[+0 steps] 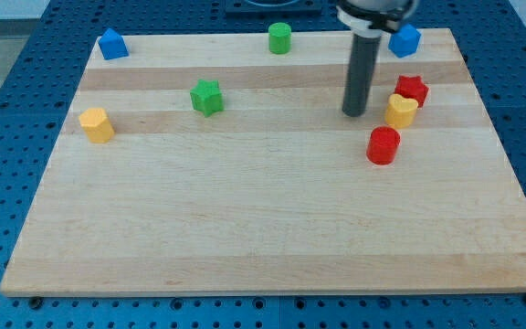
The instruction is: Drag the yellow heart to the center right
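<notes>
Pale wood makes up the board (pixel 272 238), which rests on a blue perforated table (pixel 26 27). Toward the view's right, the yellow heart (pixel 401 111) sits just below and touching, or nearly touching, the red star (pixel 412 90), with the red cylinder (pixel 383 145) just beside it toward the view's bottom-left. My tip (pixel 354 114) stands on the board just to the left of the yellow heart, with a small gap between them. I have no jaws, only a straight dark rod, and it holds nothing. Along the view's top lie a blue block (pixel 111 43), a green cylinder (pixel 279 38) and another blue block (pixel 405 40). A green star (pixel 206 97) and a yellow block (pixel 97 125) lie at the left.
</notes>
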